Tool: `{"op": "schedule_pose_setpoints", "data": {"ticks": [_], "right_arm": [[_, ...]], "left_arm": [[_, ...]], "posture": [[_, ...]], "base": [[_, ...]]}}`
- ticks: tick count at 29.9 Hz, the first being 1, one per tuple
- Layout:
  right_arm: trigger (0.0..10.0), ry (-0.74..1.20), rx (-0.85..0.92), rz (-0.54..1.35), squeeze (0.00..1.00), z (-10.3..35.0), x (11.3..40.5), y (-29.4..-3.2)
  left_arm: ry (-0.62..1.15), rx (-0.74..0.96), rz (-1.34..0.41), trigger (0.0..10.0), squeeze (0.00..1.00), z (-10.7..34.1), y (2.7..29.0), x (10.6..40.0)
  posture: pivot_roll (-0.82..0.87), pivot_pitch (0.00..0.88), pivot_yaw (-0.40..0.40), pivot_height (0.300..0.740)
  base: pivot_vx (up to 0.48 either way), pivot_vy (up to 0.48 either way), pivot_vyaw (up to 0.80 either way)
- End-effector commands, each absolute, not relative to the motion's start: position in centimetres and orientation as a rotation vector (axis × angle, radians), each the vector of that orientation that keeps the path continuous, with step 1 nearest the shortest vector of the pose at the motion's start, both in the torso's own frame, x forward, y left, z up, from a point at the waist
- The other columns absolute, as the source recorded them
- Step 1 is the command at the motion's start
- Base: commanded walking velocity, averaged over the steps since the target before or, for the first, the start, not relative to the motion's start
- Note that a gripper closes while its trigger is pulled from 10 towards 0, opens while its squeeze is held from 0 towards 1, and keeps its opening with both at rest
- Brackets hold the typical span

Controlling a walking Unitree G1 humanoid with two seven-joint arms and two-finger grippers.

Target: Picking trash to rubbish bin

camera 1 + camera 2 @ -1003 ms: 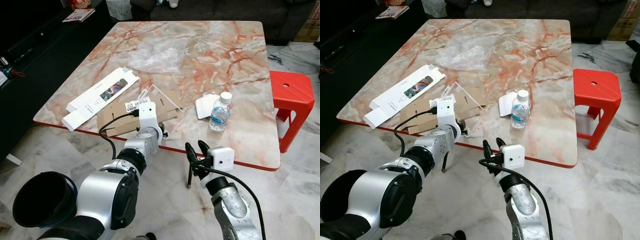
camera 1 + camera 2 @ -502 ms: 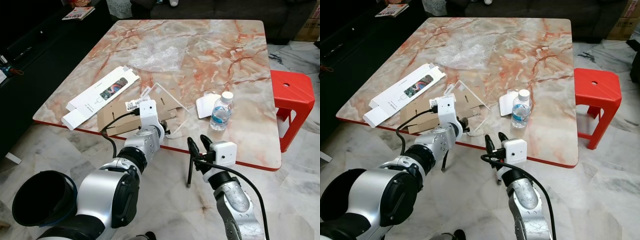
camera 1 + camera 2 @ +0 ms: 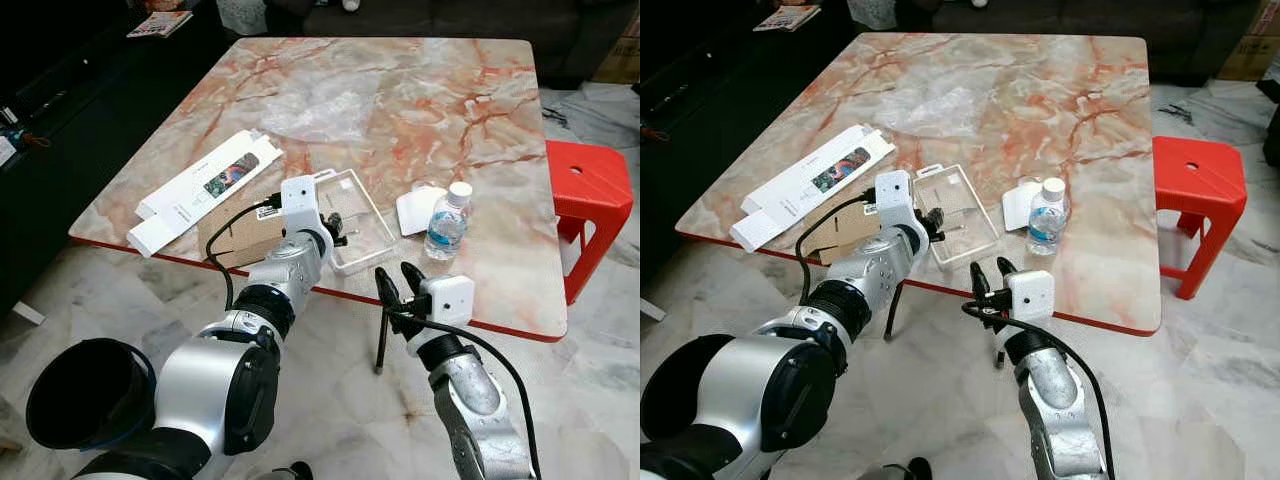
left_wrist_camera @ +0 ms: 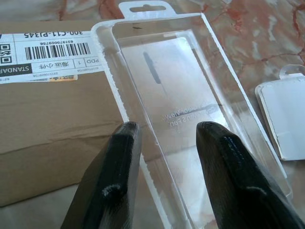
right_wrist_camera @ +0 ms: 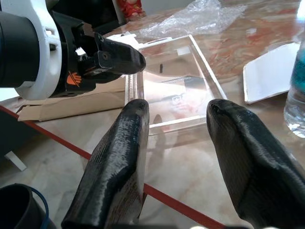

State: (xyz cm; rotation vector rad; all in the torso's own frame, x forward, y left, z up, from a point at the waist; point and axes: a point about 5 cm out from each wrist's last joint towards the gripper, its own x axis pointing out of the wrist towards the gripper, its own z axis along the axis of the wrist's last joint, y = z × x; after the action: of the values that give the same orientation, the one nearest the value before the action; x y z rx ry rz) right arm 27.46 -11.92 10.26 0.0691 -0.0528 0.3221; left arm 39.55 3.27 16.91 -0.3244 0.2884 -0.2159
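A marble bench [image 3: 470,90] with a red edge stands before the robot. Near its front edge lies a clear plastic blister pack [image 3: 355,218], flat on the bench and partly resting on a flat brown cardboard sheet [image 3: 232,233]. The left gripper [image 3: 335,227] reaches over the front edge of the bench to the near left side of the pack; in the left wrist view its two black fingers [image 4: 110,181] are spread apart over the clear plastic, not closed on it. The right gripper [image 3: 396,290] hovers just off the bench's front edge, below the pack, with its fingers [image 5: 116,167] open and holding nothing. A long white box [image 3: 200,190] lies to the left of the cardboard. To the right of the pack are a white card [image 3: 416,208] and an upright water bottle [image 3: 447,220]. A crumpled clear plastic bag [image 3: 330,100] lies further back. A red stool [image 3: 590,190] stands beside the bench on the right, and a black rubbish bin [image 3: 85,395] sits on the floor at the lower left.
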Motion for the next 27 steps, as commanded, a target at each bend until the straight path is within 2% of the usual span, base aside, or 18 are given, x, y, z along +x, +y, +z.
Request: {"op": "schedule_pose_setpoints", "data": {"ticks": [1, 2, 8, 9, 27], "right_arm": [[10.0, -0.048, 0.080, 0.332, 0.00, 10.15, 27.55, -11.71], [10.0, -0.049, 0.080, 0.332, 0.00, 10.17, 27.55, -11.69], [10.0, -0.050, 0.079, 0.332, 0.00, 10.16, 27.58, -11.73], [10.0, -0.050, 0.080, 0.331, 0.00, 10.12, 27.59, -11.74], [10.0, -0.046, 0.093, 0.332, 0.00, 9.95, 27.17, -11.30]], "left_arm": [[0.339, -0.333, -0.237, 7.4, 0.00, 15.94, 1.89, 38.80], [0.338, -0.332, -0.238, 10.0, 0.00, 15.88, 1.91, 38.79], [0.307, -0.318, -0.272, 10.0, 0.00, 16.18, 1.72, 38.80], [0.295, -0.299, -0.275, 10.0, 1.00, 16.29, 1.72, 38.83], [0.288, -0.314, -0.292, 10.0, 1.00, 16.67, 1.41, 38.93]], "posture": [[0.05, 0.093, 0.102, 0.740], [0.05, 0.093, 0.102, 0.740], [0.05, 0.090, 0.102, 0.740], [0.05, 0.092, 0.102, 0.740], [0.04, 0.112, 0.108, 0.740]], "base": [[0.000, 0.000, 0.00], [0.000, 0.000, 0.00], [0.000, 0.000, 0.00], [0.000, 0.000, 0.00], [0.000, 0.000, 0.00]]}}
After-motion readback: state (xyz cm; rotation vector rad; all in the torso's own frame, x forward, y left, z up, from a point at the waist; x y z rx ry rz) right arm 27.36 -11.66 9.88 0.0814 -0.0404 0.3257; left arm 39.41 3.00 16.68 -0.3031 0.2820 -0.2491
